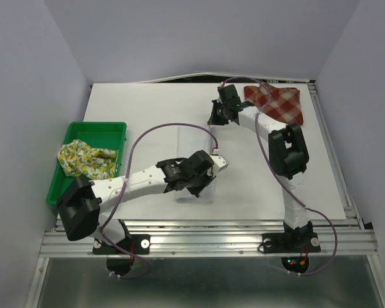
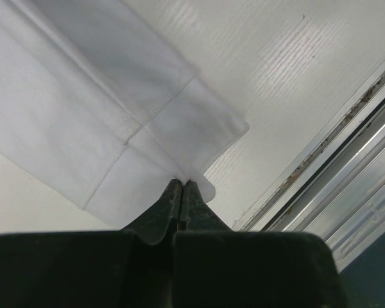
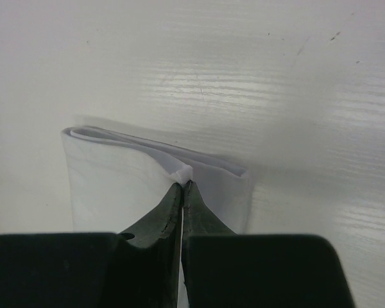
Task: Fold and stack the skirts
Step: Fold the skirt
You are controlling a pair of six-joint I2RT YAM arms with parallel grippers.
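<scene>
With left fingers [image 2: 172, 200] and right fingers [image 3: 169, 206] each clenched on only a sliver of the white skirt [image 2: 83, 96], uneven pulling could slip it free, spoiling the fold.

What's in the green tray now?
The fruit-print skirt lies crumpled in the green tray; its far end is bare. The left arm hides the near end; under the skirt is unseen.

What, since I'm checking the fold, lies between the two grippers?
The white skirt spans it: left gripper shut on its near end, right gripper on its far end. The top view shows it; wrist views show each pinch.
</scene>
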